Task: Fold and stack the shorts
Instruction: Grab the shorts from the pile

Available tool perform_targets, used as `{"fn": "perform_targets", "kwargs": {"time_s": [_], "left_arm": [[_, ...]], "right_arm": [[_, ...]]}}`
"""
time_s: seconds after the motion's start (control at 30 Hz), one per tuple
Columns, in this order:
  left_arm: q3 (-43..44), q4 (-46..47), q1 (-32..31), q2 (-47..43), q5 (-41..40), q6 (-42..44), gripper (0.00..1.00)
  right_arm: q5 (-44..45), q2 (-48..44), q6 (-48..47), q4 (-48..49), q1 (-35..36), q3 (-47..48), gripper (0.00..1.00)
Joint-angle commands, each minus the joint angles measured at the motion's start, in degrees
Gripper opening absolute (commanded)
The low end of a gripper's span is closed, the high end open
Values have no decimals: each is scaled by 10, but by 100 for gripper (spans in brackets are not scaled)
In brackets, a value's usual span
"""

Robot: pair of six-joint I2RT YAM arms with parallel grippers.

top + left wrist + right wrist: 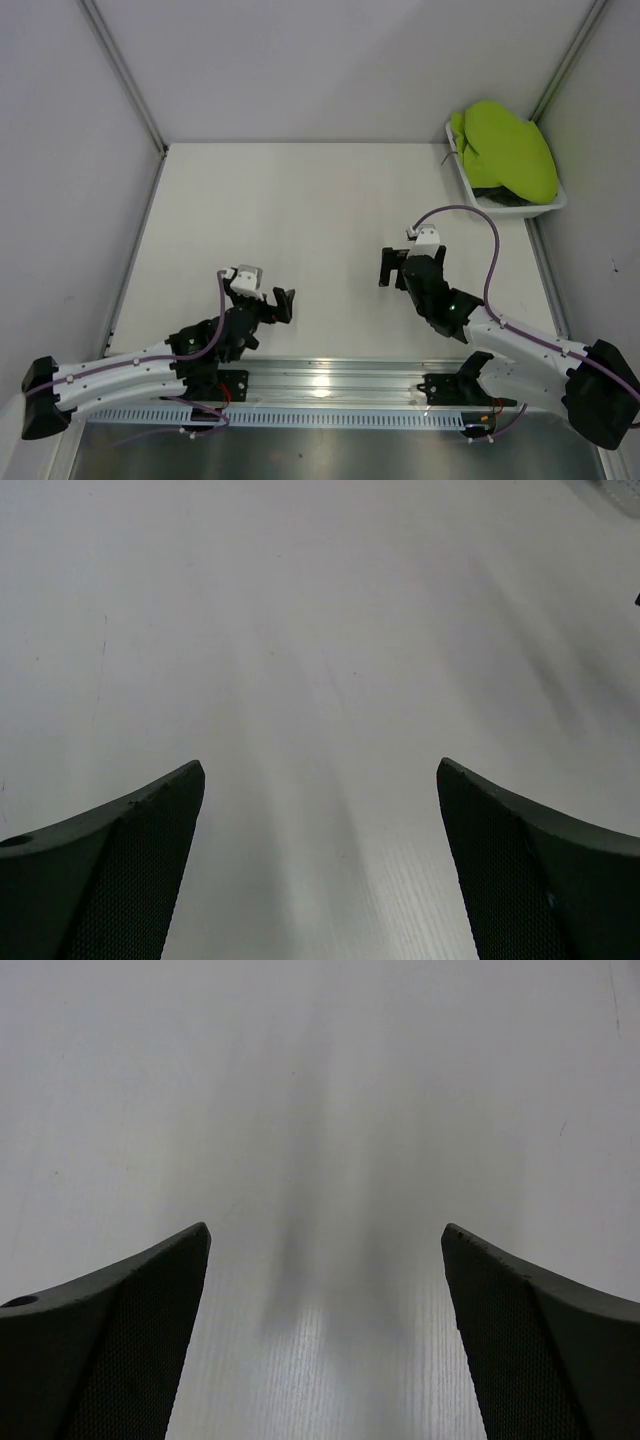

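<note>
The bright lime green cloth shorts [505, 150] lie bunched in a heap inside the white plastic mesh basket [553, 203], which sits in the far right corner of the pale counter [300, 210], close against the grey side wall. The dark olive-grey cloth shorts [497, 196] show only as a thin dark strip under the near edge of the green heap. The rest of them is covered, so their shape and folds cannot be made out. Both pairs are well apart from the arms, and nothing lies on the counter between the arms and the basket. The left hand [285, 301] hovers low near the counter's near edge with its two black fingers spread wide, gripping nothing. The right hand [387, 268], further in and nearer the basket, is likewise spread and holds nothing. A purple cable [489, 250] loops above the right arm. Each wrist view shows only bare, blurred counter between two dark fingertips, and the basket's edge is barely cut into the left wrist view's top right corner.
</note>
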Motion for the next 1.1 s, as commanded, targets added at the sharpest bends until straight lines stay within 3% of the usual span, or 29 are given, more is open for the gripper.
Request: {"fn": "perform_targets", "kwargs": {"time_s": [0.0, 0.43, 0.5, 0.6, 0.63, 0.7, 0.83, 0.97, 1.07], "left_arm": [[2, 26, 3, 8, -2, 17, 99], [18, 49, 3, 46, 37, 34, 99], [13, 61, 3, 46, 67, 36, 99], [17, 63, 3, 49, 79, 34, 99], [16, 58, 3, 49, 79, 31, 99], [21, 51, 3, 49, 74, 29, 99], [20, 37, 3, 37, 77, 21, 99], [14, 35, 3, 19, 85, 21, 99], [9, 40, 3, 12, 91, 22, 99]], "right_arm": [[16, -6, -5, 27, 9, 6, 100], [48, -34, -18, 35, 9, -11, 99], [45, -19, -3, 5, -4, 29, 100], [-14, 26, 29, -81, -78, 133, 99], [-41, 36, 35, -96, -142, 161, 100], [-99, 73, 51, -144, -204, 253, 99], [-83, 146, 57, -192, -307, 379, 97], [-129, 232, 94, -210, -415, 460, 94], [-113, 292, 115, -215, -435, 506, 93]]}}
